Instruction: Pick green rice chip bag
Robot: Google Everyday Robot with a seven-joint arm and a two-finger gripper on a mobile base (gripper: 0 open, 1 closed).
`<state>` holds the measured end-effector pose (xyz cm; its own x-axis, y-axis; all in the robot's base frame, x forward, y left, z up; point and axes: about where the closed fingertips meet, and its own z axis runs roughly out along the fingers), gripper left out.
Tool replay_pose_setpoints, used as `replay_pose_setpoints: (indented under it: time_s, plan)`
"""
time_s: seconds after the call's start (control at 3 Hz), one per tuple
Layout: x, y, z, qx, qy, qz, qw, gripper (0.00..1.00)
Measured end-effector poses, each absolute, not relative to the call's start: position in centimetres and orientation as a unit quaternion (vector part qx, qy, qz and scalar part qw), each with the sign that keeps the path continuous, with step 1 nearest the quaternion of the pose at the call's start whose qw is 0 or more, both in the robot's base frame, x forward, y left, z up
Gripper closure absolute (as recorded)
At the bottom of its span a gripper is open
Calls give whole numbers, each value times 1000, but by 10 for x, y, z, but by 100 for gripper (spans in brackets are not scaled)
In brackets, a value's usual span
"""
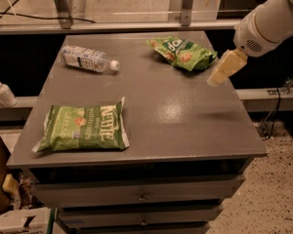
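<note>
The green rice chip bag [182, 53] lies at the far right of the grey table top [176, 116], small and bright green with tan chip pictures. My gripper [224, 69] hangs from the white arm at the right edge of the table, just right of the bag and above the surface, apart from it. Its pale fingers point down and to the left. It holds nothing.
A larger flat green KETTLE bag [83, 127] lies at the front left. A clear plastic water bottle [88, 59] lies on its side at the far left. A soap dispenser [2, 90] stands left of the table. Drawers sit under the table top.
</note>
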<state>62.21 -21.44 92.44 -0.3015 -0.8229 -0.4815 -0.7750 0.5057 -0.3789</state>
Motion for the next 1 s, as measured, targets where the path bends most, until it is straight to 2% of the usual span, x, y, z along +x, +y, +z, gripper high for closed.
replay_pose_setpoints:
  time_s: [0.33,1.0]
  plan:
    - [636,-201,914,-502,796,-2,337,0]
    - [636,-200,911,-507,792,7,340,0]
